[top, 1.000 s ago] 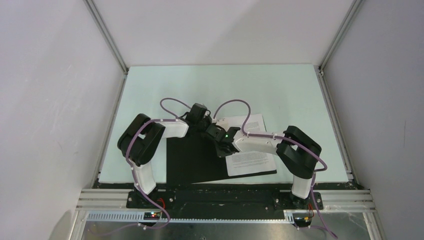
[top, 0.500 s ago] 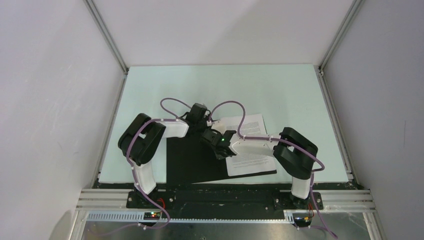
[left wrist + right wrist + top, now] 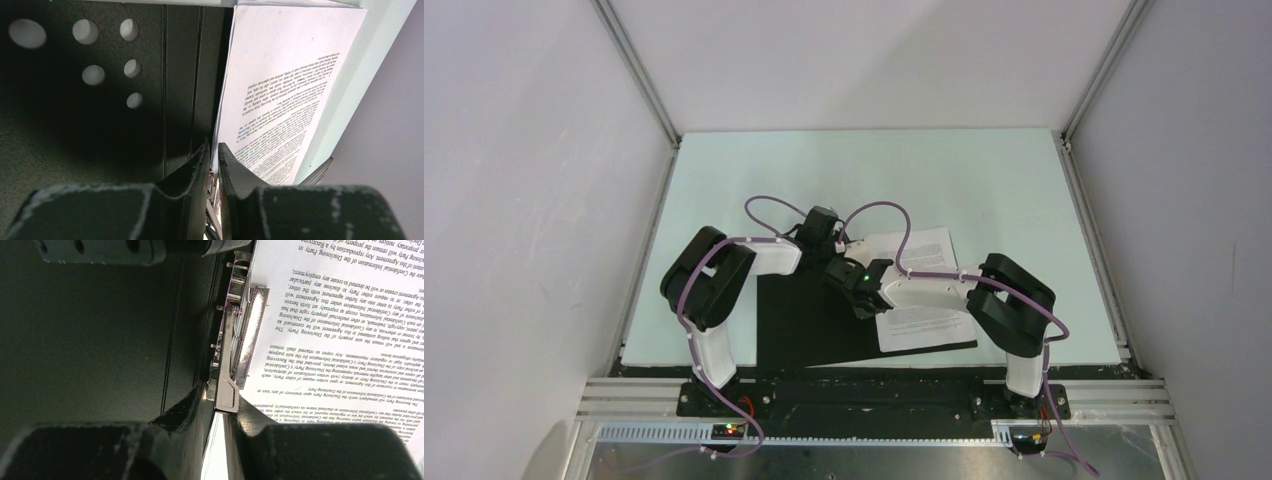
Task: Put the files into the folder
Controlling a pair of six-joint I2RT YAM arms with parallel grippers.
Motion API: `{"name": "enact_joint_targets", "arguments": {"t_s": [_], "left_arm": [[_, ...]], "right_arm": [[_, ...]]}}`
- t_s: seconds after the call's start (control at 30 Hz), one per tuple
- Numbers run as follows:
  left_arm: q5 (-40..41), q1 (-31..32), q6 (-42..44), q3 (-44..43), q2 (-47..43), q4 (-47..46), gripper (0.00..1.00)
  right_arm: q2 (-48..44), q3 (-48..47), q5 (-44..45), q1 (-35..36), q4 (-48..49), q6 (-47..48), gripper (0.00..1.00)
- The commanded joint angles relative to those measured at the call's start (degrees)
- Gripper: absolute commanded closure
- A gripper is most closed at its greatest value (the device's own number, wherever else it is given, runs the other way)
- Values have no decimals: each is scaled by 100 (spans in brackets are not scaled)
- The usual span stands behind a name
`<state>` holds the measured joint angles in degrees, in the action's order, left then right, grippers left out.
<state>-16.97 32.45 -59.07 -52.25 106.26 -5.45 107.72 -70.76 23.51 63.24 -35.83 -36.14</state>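
This is a robot laboratory cell, not a home or an office. The pale green bench (image 3: pixel 984 180) is closed in by plain white panel walls (image 3: pixel 524 200) held in aluminium profiles (image 3: pixel 636 75). The left arm (image 3: pixel 714 290) and the right arm (image 3: pixel 1014 315) are bolted to a black base plate (image 3: pixel 874 392) at its near edge. Purple cables (image 3: pixel 769 200) run loose along them.

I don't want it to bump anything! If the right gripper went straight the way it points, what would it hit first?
Probably the metal clip of the folder: its lever looks to sit between the right gripper's jaws. The files lie just beside that line.
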Motion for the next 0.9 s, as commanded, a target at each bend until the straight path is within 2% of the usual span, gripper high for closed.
{"name": "enact_joint_targets", "arguments": {"t_s": [0.0, 0.47, 0.87], "left_arm": [[361, 43, 231, 24, 193, 442, 80], [425, 156, 534, -308, 13, 840, 79], [427, 203, 732, -481, -113, 1021, 79]], "right_arm": [[200, -38, -515, 5, -71, -86, 77], [-991, -34, -1220, -433, -160, -45, 66], [-1645, -34, -1211, -836, -453, -211, 65]]}}
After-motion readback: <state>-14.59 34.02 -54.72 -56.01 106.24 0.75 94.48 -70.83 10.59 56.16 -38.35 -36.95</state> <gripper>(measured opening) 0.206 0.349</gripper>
